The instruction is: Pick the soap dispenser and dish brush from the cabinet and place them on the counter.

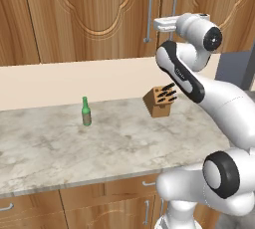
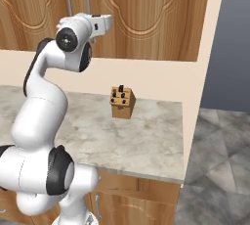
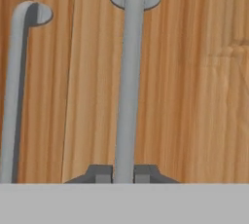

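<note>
Gripper (image 3: 123, 174) clamped on cabinet (image 3: 194, 96) door handle (image 3: 127, 86); may slip off if pulled off-axis.

No readable text, label, brand, number or sign is being shown on anything in these views.

In the left base view the cabinet (image 1: 94, 14) fills the upper frame above the counter (image 1: 60, 143). A bottle (image 1: 86, 112) stands left of centre on the counter, a knife block (image 1: 160, 101) to its right, nearer the wall. Two handles (image 3: 127, 82) run side by side up the doors.
</note>
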Controlling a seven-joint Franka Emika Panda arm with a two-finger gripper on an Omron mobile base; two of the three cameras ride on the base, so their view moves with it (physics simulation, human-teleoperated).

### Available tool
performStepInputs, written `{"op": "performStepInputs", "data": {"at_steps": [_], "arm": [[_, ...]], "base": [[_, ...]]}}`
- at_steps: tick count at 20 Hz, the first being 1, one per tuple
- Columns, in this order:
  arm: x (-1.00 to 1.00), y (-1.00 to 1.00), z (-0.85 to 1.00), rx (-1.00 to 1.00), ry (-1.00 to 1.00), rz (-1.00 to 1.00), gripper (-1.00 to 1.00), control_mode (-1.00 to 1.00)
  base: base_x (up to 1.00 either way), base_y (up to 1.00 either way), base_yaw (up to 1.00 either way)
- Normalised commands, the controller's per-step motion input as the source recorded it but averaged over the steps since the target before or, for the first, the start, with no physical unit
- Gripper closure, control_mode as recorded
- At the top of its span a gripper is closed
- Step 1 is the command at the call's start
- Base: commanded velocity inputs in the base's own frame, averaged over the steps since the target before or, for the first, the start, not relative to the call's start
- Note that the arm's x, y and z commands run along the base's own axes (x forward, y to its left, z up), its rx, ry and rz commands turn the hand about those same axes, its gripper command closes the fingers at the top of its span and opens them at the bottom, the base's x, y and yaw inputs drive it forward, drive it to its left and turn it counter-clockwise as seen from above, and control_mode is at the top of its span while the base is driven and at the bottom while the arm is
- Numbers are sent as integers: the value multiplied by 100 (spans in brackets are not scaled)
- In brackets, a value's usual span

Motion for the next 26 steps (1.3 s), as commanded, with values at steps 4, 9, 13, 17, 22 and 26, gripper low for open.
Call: {"op": "performStepInputs", "data": {"at_steps": [4, 9, 13, 17, 22, 26], "arm": [[-40, -11, 11, -1, 1, 0, 100, -100], [-49, -22, 8, 0, 0, 0, 100, -100], [-51, -30, 8, 0, 0, 0, 100, -100], [-50, -32, 10, 0, 1, 0, 100, -100], [-47, -40, 8, -4, 7, 0, 100, -100], [-47, -44, 6, -5, 10, 0, 100, -100]], "base": [[0, 0, 0], [0, 0, 0], [0, 0, 0], [0, 0, 0], [0, 0, 0], [0, 0, 0]]}}
